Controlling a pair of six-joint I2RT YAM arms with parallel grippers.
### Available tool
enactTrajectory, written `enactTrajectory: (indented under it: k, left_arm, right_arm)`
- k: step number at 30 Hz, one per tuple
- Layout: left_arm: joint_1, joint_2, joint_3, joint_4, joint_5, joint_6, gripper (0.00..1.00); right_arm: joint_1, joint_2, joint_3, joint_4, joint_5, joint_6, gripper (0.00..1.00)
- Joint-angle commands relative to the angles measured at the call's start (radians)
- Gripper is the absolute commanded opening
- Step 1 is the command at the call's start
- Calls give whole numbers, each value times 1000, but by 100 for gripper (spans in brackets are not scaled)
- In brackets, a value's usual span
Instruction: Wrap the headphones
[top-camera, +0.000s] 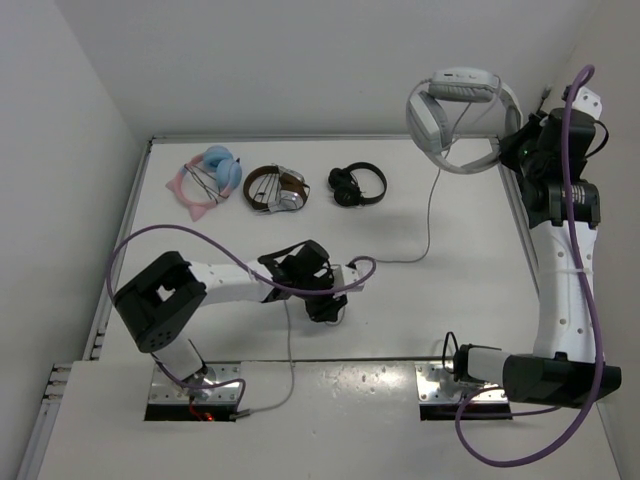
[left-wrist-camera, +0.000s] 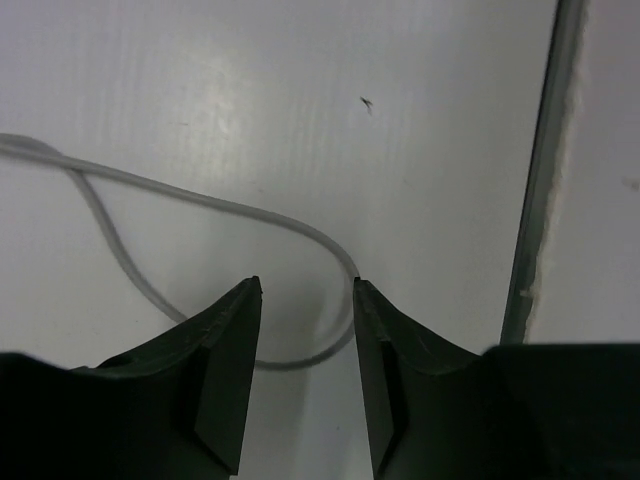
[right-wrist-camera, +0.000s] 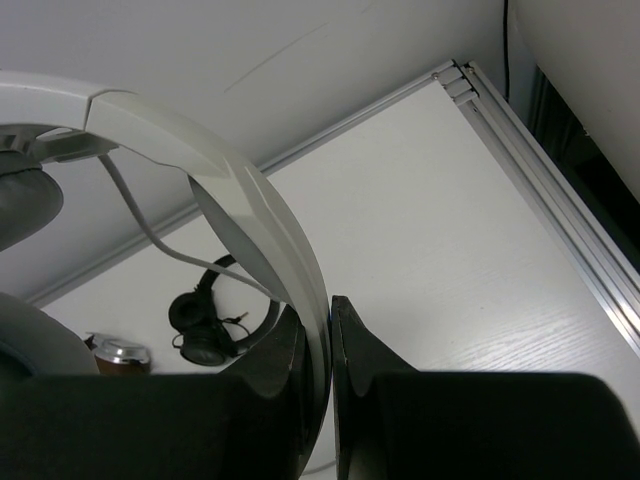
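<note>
The large white headphones (top-camera: 455, 105) hang in the air at the back right, above the table. My right gripper (top-camera: 512, 148) is shut on their wide headband (right-wrist-camera: 215, 165), with its tips (right-wrist-camera: 329, 312) pinching the band's edge. The thin grey cable (top-camera: 430, 215) drops from the headphones to the table and runs left toward my left gripper (top-camera: 328, 308). In the left wrist view the left gripper (left-wrist-camera: 306, 288) is open and empty, low over the table. A loop of the cable (left-wrist-camera: 200, 197) lies just beyond and partly between its fingertips.
Three other pairs lie along the back of the table: a pink-and-blue pair (top-camera: 210, 178), a brown-and-silver pair (top-camera: 277, 187) and a small black pair (top-camera: 357, 184), which also shows in the right wrist view (right-wrist-camera: 205, 335). A metal rail (right-wrist-camera: 560, 200) edges the table at right.
</note>
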Motion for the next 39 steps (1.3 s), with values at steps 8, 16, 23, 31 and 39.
enactTrajectory:
  k: [8,16,23,31,39]
  left_arm:
    - [-28,-21,66,-302,103,547,52]
    - [-50,41,109,-313,46,609,52]
    - [-68,63,127,-348,3,685,50]
    - [-110,98,112,-359,-105,731,7]
    - [-60,-286,64,-336,38,754,0]
  right_arm:
    - [0,-13,10,111,-28,48,0]
    - [0,-3,10,102,-28,38,0]
    - [9,7,19,102,-28,38,0]
    - [61,16,-24,134,39,18,0]
    - [164,68,-193,302,256,-92,0]
